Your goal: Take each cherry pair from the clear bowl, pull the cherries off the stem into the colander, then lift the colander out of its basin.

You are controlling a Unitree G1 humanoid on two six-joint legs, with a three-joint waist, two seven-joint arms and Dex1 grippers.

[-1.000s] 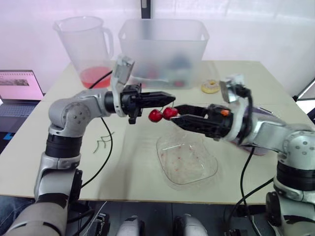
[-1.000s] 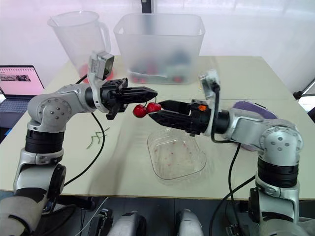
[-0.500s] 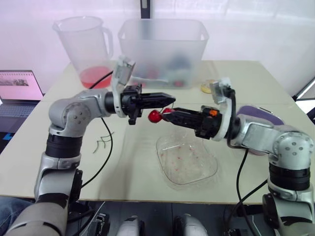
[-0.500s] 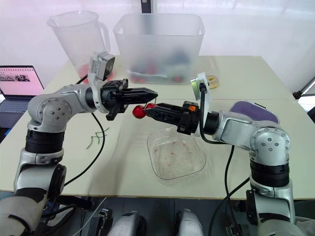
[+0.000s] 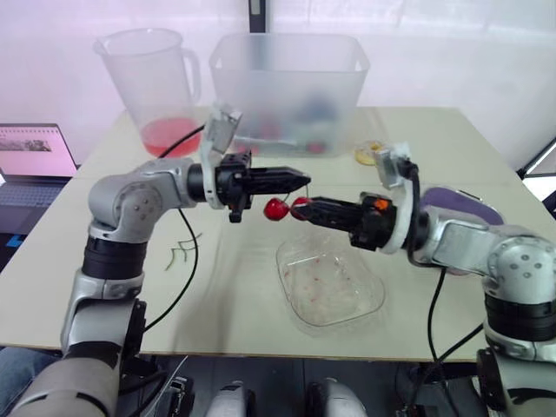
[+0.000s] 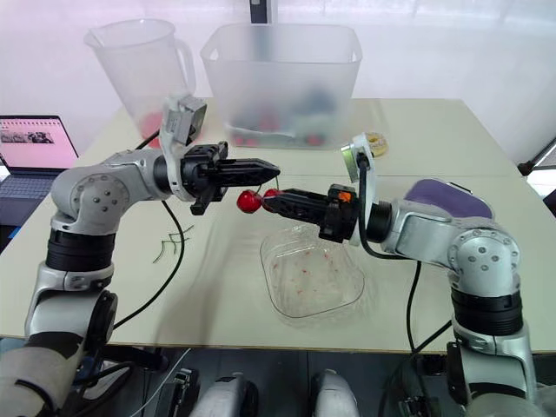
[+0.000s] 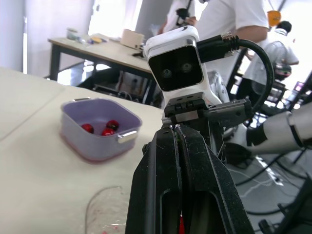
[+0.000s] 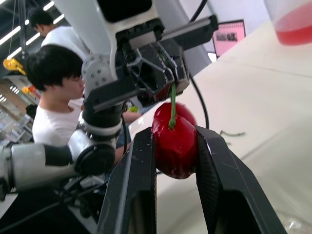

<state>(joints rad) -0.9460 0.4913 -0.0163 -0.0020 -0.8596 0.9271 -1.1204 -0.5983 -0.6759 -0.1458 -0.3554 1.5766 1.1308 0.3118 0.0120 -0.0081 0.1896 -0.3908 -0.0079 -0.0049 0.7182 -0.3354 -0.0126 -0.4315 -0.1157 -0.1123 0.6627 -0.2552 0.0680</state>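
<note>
Two glossy red cherries on one green stem, the cherry pair (image 5: 287,208), hang in the air above the clear bowl (image 5: 347,304) in the left eye view. The left gripper (image 5: 304,180) reaches in from the robot's left, fingers pressed together just over the pair. The right gripper (image 5: 300,207) comes from the right, clamped round the cherry on its side while the other dangles free. The bowl holds only red smears, and the right arm hides much of the purple colander (image 5: 465,198) behind it. The right eye view places the surroundings: a pitcher (image 6: 139,69) with red liquid, a frosted bin (image 6: 282,82) at the table's far edge, a laptop (image 6: 35,143) off to the left, loose stems (image 6: 169,245) on the tabletop and a yellowish ring (image 6: 375,142). The left wrist view shows what the head views cannot: three cherries lie inside the colander, with no gap between the gripper's own fingers (image 7: 163,185). The right arm's white wrist camera (image 7: 180,63) blocks the middle, with people in white shirts (image 7: 229,19) beyond. In the right wrist view one cherry fills the space between both fingers (image 8: 136,185), its stem (image 8: 172,105) running straight up into the left gripper's pinched tips, the second cherry behind it and a seated person (image 8: 48,126) past the left arm.
</note>
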